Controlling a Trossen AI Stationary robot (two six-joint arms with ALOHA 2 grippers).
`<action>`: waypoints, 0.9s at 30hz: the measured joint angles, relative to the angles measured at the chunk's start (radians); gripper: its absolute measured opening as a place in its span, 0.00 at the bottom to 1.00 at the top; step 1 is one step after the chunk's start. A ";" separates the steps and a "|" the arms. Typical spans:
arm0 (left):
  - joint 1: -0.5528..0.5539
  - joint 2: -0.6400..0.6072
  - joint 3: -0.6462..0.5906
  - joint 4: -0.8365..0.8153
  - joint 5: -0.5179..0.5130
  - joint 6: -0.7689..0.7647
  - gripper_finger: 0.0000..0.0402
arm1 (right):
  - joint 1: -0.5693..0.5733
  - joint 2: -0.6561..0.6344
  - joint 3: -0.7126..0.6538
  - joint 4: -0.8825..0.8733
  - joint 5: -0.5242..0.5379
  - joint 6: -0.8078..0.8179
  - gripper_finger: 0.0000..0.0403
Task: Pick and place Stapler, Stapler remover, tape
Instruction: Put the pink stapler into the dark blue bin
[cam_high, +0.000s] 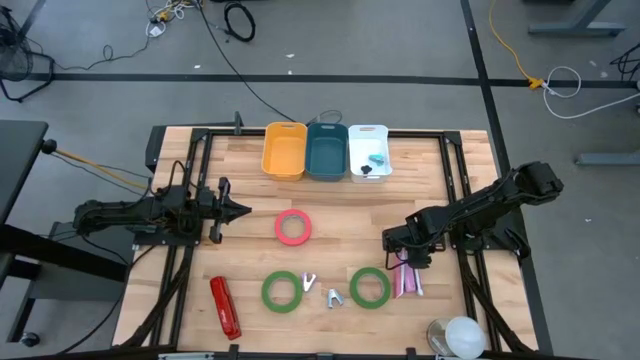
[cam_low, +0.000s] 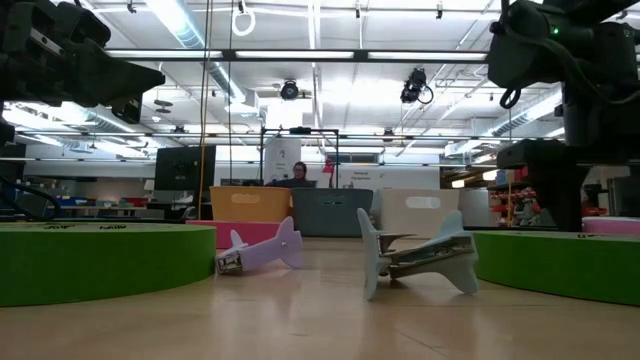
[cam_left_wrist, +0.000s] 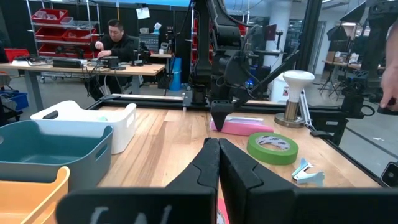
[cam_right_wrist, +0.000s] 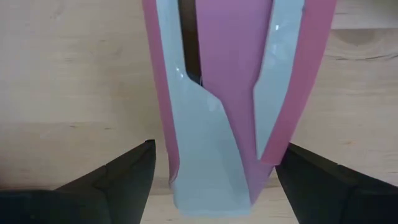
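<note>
I have the right pincer spread apart directly over the pink stapler, which lies flat on the surface at the near right, just right of a green tape roll. It looks rigid, fairly heavy and smooth-sided, so I would straddle its narrow width near mid-body. The left pincer waits at far left, fingers together.
</note>
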 joint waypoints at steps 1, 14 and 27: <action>0.000 0.000 0.000 0.000 0.000 0.000 0.02 | 0.000 0.000 0.000 0.000 0.000 0.000 0.78; 0.000 0.000 0.000 0.000 0.000 0.000 0.02 | 0.000 -0.001 0.000 0.000 -0.001 -0.001 0.57; 0.000 0.000 0.000 0.000 0.000 0.000 0.02 | 0.000 -0.007 0.000 -0.002 -0.002 -0.002 0.54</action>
